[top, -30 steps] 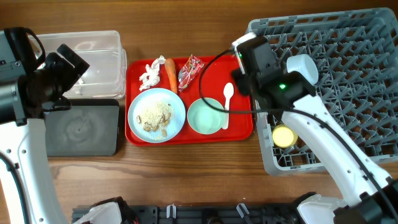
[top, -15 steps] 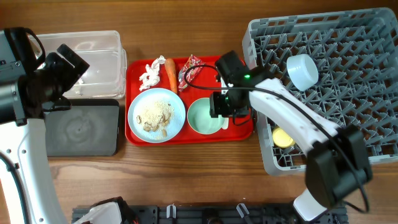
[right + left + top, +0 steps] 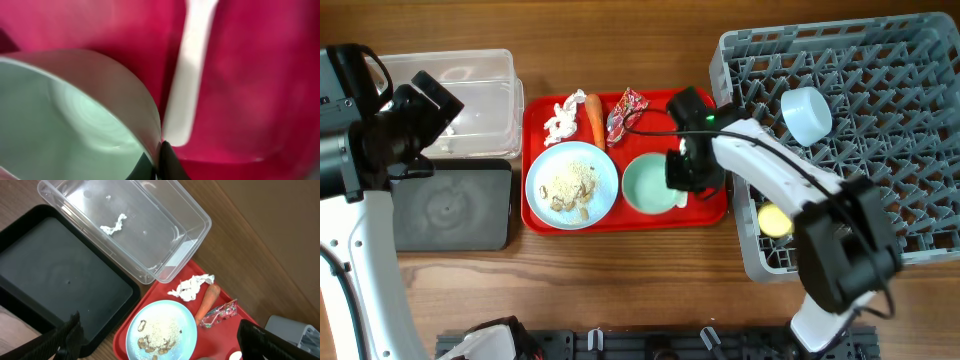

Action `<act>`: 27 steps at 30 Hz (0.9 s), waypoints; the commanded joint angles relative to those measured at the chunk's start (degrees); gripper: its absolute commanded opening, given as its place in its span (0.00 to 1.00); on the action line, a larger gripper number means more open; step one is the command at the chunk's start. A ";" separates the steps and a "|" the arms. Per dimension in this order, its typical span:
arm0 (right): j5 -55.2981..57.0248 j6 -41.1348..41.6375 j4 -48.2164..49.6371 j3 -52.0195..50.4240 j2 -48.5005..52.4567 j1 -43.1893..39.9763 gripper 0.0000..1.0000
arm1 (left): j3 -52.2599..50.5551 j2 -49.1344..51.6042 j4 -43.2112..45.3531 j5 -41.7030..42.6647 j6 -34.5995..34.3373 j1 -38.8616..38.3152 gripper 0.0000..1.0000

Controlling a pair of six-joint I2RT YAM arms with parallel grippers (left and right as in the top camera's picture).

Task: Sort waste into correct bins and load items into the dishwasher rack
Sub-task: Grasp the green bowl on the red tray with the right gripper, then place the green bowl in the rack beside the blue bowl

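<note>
- Two dishes sit in the rack (image 3: 880, 150): the white bowl (image 3: 807, 113) among the pegs toward the back, and the yellow cup (image 3: 775, 220) near the front-left corner.
- Three dishes are not loaded: plate (image 3: 571, 183), green bowl (image 3: 646, 187) and spoon (image 3: 192, 65), all on the red tray (image 3: 705, 215).
- Bins: a white shred (image 3: 114, 224) lies in the clear tub (image 3: 470, 95). The black tray (image 3: 450, 205) holds nothing I can make out.
- Unsorted waste: tissue (image 3: 560, 118), carrot (image 3: 594, 118) and wrapper (image 3: 625, 112) lie along the back of the red tray. The scraps (image 3: 568, 185) are on the plate.
- Right gripper (image 3: 159, 157): low at the green bowl's right rim, just beside the spoon. In the wrist view one finger is inside the wall and the other outside, nearly together. I read this as a pinch on the rim. Whether the bowl is off the tray I cannot tell.
- Left gripper (image 3: 159, 325): fingers spread wide, nothing between them, held over the left side near the tub and black tray.
- Estimate: under halfway. The green bowl looks like the step in hand. The spoon, the plate (its scraps must come off before it is loaded) and most of the waste are left.
</note>
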 commanded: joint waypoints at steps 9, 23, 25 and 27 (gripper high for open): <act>67.36 -8.81 5.46 4.66 -25.70 -13.75 0.04 | 0.33 0.31 0.02 -0.96 -0.74 0.37 1.00; 78.64 -28.28 18.80 4.44 -10.73 -39.01 0.04 | 0.33 0.31 0.04 -0.96 -0.74 0.37 1.00; 78.62 -31.41 21.90 4.44 -8.39 -38.84 0.04 | 0.33 0.31 0.02 -0.96 -0.74 0.37 1.00; 78.27 -35.71 25.81 4.44 -6.19 -38.66 0.04 | 0.33 0.31 0.02 -0.96 -0.74 0.37 1.00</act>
